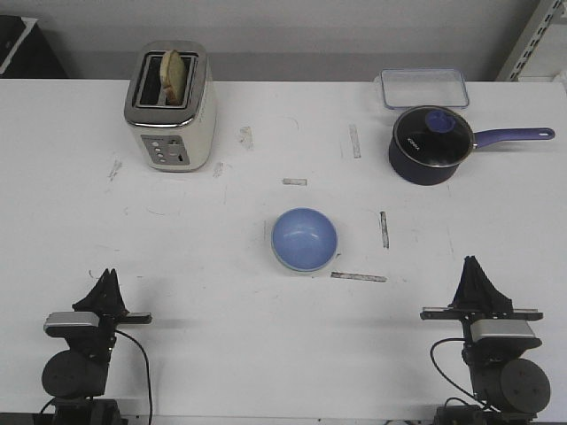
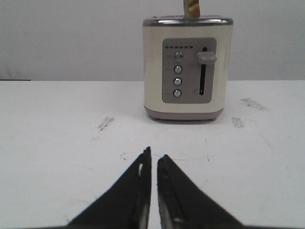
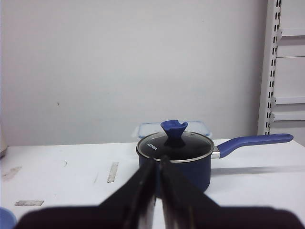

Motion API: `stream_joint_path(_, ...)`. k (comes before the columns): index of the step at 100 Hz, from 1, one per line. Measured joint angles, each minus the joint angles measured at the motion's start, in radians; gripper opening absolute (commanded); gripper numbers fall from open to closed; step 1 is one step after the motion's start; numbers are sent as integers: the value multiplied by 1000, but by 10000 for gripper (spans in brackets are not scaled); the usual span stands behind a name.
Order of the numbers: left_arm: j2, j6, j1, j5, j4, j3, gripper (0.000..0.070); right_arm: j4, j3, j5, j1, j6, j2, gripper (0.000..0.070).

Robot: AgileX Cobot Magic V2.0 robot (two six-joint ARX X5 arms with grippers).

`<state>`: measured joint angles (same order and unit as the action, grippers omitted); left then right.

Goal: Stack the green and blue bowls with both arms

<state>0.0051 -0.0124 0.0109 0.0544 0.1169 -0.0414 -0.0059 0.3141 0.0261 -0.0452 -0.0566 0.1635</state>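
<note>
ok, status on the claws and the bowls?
Left claw and right claw shut, empty, parked at near edge. Blue bowl mid-table, nested in green bowl; only a pale rim shows. Nothing in the way.

Black arms point(image 1: 84, 341), grey bands, looping black cables.

White table point(image 1: 221, 336), toaster point(image 1: 171, 111), stacked bowls, blue bowl point(image 1: 304, 239) uppermost, saucepan point(image 1: 431, 144), clear container point(image 1: 424, 87)

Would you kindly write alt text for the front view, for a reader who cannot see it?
A blue bowl sits nested in a green bowl at the centre of a white table. Both grippers, left and right, rest shut near the front edge; behind stand a toaster and lidded saucepan.
</note>
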Motion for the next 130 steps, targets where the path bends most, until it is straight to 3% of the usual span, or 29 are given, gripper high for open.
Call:
stream_joint_path(34,0,-2,0,0,4,7,1,0,0,0,0,0,0,8)
stream_joint_path(60,0,-60,0,0,4,7,1,0,0,0,0,0,0,8)
stream_joint_path(130,0,-68,1,0,4,7,1,0,0,0,0,0,0,8)
